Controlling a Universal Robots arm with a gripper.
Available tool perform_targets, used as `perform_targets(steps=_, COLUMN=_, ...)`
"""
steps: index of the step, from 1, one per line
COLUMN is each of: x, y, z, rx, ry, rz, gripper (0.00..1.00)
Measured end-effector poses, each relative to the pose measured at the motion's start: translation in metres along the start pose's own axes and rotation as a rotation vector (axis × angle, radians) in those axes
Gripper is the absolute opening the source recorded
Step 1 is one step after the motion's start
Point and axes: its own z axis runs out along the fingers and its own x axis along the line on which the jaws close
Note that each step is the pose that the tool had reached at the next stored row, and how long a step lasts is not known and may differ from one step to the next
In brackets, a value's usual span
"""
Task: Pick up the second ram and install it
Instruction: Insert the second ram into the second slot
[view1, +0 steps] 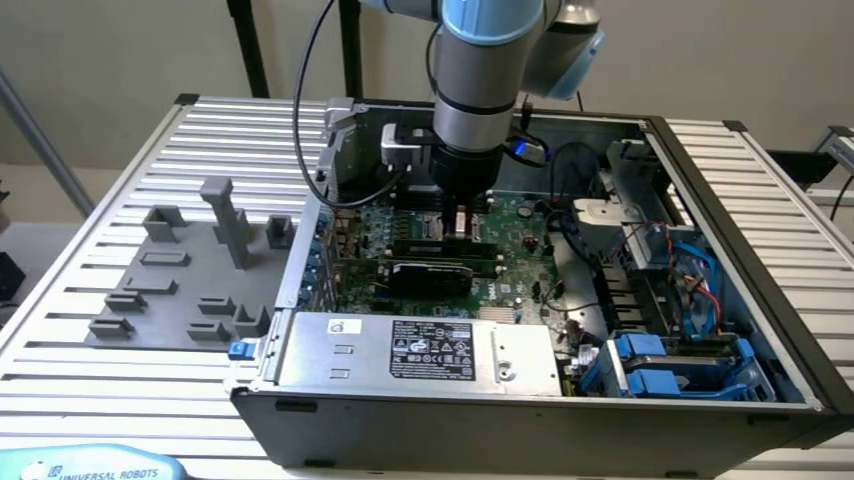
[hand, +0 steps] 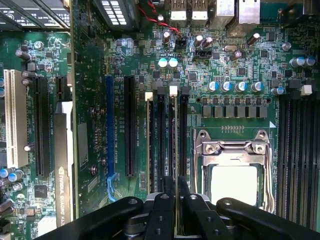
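The second ram (hand: 173, 145) is standing on edge in the motherboard's (hand: 235, 65) memory slot beside the CPU socket (hand: 233, 172), the wrist view showing the gripper (hand: 175, 200) pinching it near the middle between nearly closed fingers. The exterior view is showing the open computer case (view1: 747, 200) holding motherboard, power supply (view1: 414, 350) and blue drive bays (view1: 667, 365), with grey holder blocks (view1: 187, 270) sitting outside on the slatted table (view1: 80, 330).
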Motion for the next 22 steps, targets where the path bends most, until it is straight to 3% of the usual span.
perform_targets(steps=16, x=0.0, y=0.0008, z=0.0034, rx=-0.0001, ry=-0.0001, rz=0.0, gripper=0.15)
perform_targets(steps=17, x=0.0, y=0.0008, z=0.0032, rx=0.0001, ry=-0.0006, rz=0.0, gripper=0.22)
perform_targets(steps=22, x=0.0, y=0.001, z=-0.0097, rx=-0.0001, ry=-0.0054, rz=0.0, gripper=0.22)
